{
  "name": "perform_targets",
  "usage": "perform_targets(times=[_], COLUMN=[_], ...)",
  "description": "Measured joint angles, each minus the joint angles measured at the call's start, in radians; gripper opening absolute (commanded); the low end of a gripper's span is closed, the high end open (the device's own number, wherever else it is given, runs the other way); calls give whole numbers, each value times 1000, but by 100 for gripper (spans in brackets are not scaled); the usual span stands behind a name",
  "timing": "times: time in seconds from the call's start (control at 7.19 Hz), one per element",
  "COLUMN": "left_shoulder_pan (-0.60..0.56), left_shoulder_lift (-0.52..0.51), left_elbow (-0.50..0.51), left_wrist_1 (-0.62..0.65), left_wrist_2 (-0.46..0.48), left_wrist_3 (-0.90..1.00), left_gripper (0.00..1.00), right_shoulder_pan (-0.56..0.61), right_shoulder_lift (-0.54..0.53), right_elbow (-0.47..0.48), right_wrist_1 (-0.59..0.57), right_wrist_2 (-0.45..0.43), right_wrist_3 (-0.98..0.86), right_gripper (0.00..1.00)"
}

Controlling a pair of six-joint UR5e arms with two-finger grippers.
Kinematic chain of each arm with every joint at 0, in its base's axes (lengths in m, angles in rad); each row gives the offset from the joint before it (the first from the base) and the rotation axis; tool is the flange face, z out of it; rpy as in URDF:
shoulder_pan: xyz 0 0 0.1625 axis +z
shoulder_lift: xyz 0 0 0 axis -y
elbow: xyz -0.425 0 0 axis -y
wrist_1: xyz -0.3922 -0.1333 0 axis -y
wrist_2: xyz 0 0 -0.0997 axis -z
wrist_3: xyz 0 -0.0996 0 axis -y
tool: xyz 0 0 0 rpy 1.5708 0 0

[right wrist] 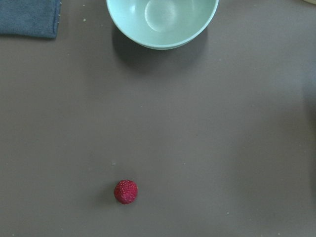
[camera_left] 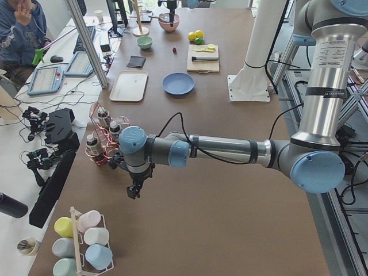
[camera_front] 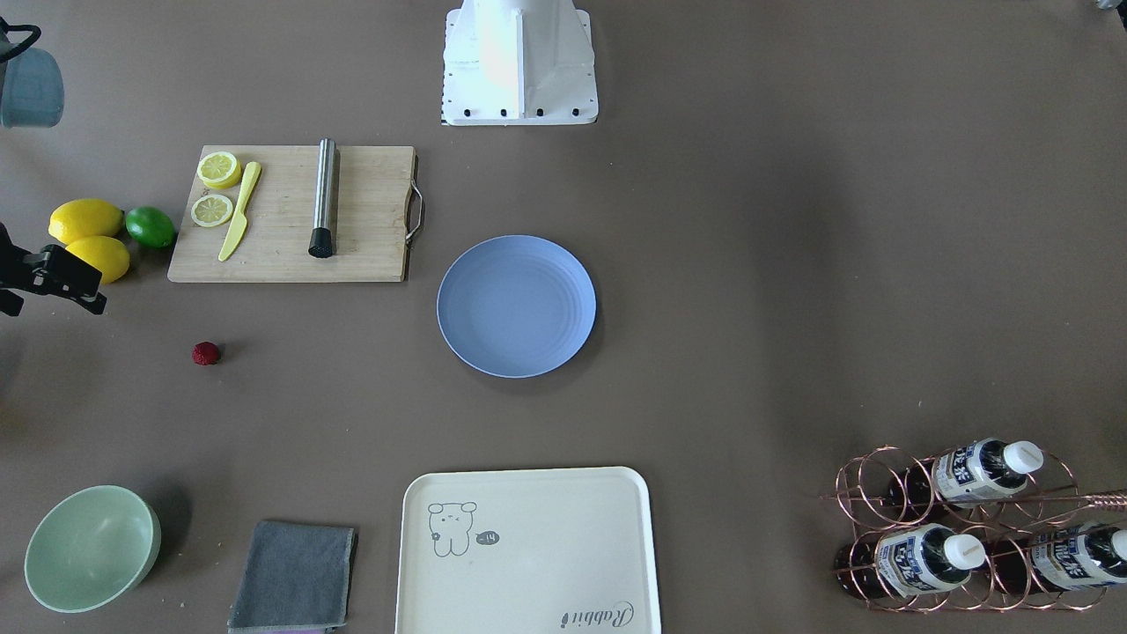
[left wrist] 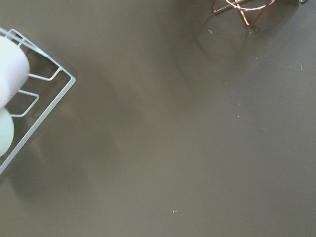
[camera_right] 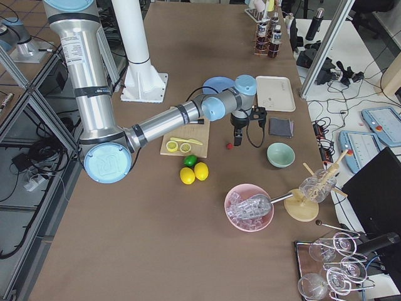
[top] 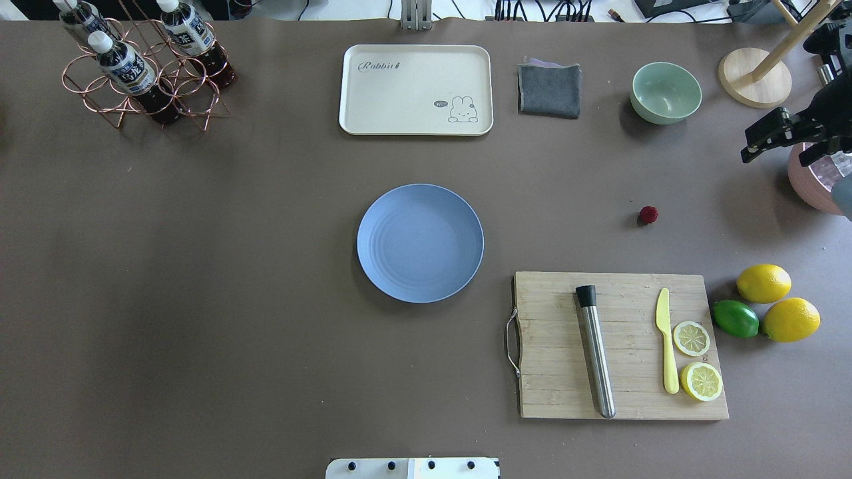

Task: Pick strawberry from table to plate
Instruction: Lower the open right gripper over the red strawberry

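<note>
The strawberry (top: 648, 214) is a tiny dark-red berry lying alone on the grey-brown table (top: 200, 266), right of the round blue-grey plate (top: 420, 243), which holds nothing. It also shows in the front view as the strawberry (camera_front: 206, 353), left of the plate (camera_front: 516, 305). My right gripper (top: 789, 143) hangs above the table out past the berry, its fingers apart and nothing between them. The right wrist view looks down on the strawberry (right wrist: 126, 191). My left gripper (camera_left: 132, 190) hovers far off by the bottle rack; it is open.
A wooden cutting board (top: 532, 399) carries a steel muddler, a yellow knife and lemon slices. Two lemons and a lime (top: 735, 318) lie beside it. A green bowl (top: 665, 92), grey cloth (top: 549, 90), cream tray (top: 416, 90) and bottle rack (top: 143, 80) line the far edge.
</note>
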Motion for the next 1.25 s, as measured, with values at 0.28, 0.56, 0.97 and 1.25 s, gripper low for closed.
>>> perform_targets(times=[0.28, 0.56, 0.97, 1.25], left_shoulder_pan=[-17, -19, -20, -21], left_shoulder_lift=[25, 32, 42, 46], left_elbow=[-14, -20, -31, -33], left_wrist_1=[48, 53, 55, 55], left_wrist_2=[1, 0, 1, 2], left_wrist_3=[3, 4, 3, 3], left_gripper=[100, 100, 100, 100], right_shoulder_pan=[-63, -157, -232, -242], right_shoulder_lift=[-2, 0, 22, 25], right_elbow=[-18, -55, -189, -209], right_wrist_1=[84, 178, 349, 376], right_wrist_2=[-39, -143, -237, -245], right_wrist_3=[58, 198, 271, 298], right_gripper=[100, 100, 100, 98])
